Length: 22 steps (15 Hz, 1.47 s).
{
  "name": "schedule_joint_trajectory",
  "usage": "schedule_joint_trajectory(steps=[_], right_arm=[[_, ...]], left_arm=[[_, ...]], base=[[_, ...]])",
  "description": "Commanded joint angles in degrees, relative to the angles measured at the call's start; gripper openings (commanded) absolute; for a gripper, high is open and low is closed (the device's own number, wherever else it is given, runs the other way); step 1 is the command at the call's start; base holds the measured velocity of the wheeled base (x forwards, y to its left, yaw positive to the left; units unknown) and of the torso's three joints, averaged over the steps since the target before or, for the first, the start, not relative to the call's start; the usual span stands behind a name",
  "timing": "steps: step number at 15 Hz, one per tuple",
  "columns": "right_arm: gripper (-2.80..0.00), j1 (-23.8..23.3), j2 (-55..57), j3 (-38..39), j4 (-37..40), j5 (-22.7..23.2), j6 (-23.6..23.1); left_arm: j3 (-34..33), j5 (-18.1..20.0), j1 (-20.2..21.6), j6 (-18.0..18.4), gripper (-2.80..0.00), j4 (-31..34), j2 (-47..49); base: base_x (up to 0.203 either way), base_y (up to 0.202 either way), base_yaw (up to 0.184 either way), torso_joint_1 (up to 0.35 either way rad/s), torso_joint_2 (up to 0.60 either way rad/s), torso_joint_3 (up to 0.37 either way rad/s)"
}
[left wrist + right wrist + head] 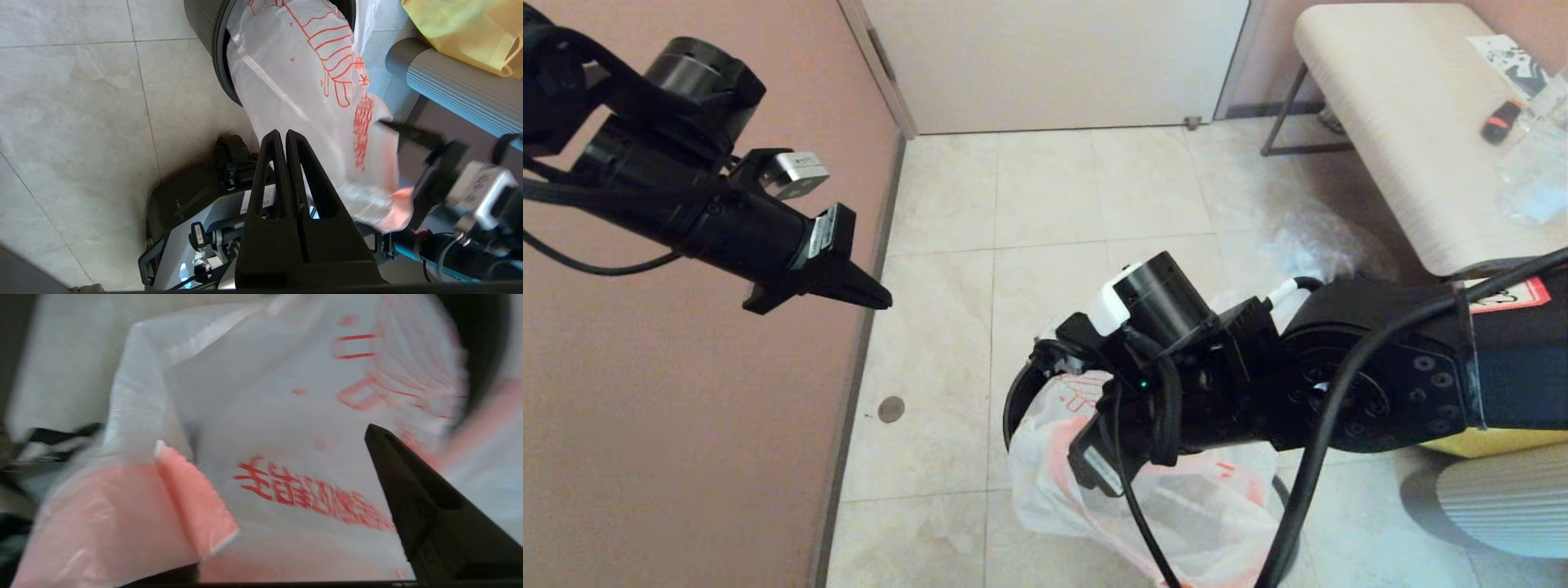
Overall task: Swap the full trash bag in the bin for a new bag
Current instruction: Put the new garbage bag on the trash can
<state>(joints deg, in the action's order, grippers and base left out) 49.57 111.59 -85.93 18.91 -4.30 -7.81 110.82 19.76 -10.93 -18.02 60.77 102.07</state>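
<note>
The small round black bin (1015, 400) stands on the floor tiles below my right arm, and its ribbed wall (204, 24) shows in the left wrist view. A white translucent bag with red print (1062, 457) sits in it. The bag (302, 73) stretches out of the bin towards my right gripper (265, 494). That gripper is open. One fingertip (404, 486) is bare, and the bag's pink edge (192, 498) drapes over the other. My left gripper (876, 299) hangs shut and empty, high by the pink wall, its fingers (271, 163) pressed together.
A yellow shopping bag (461, 32) lies on a grey ribbed object (1503, 506) right of the bin. Behind are a crumpled clear bag (1311, 241), a cream bench (1405, 122) and a door. The pink wall runs on the left. My own base (184, 228) sits close below.
</note>
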Motion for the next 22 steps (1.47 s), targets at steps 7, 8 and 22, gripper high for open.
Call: schedule_joint_trajectory(steps=[7,8,22], right_arm=[[0.0,-3.2,6.2,-3.4,-5.6,-3.5,-7.9],[0.0,-3.1,8.6,-7.2,-5.5,-3.7,-8.3],[0.0,-0.1,8.9,-5.1,5.7,-13.3,-7.3]], left_arm=[[0.1,0.2,0.6,0.1,-2.8,0.5,-4.1],[0.1,0.3,0.7,0.7,-2.8,0.8,-5.2],[0.0,1.3,-1.2,16.3,-2.8,15.0,-3.3]], base=[[0.0,0.0,0.0,0.0,0.0,0.0],[0.0,0.0,0.0,0.0,0.0,0.0],[0.0,0.0,0.0,0.0,0.0,0.0]])
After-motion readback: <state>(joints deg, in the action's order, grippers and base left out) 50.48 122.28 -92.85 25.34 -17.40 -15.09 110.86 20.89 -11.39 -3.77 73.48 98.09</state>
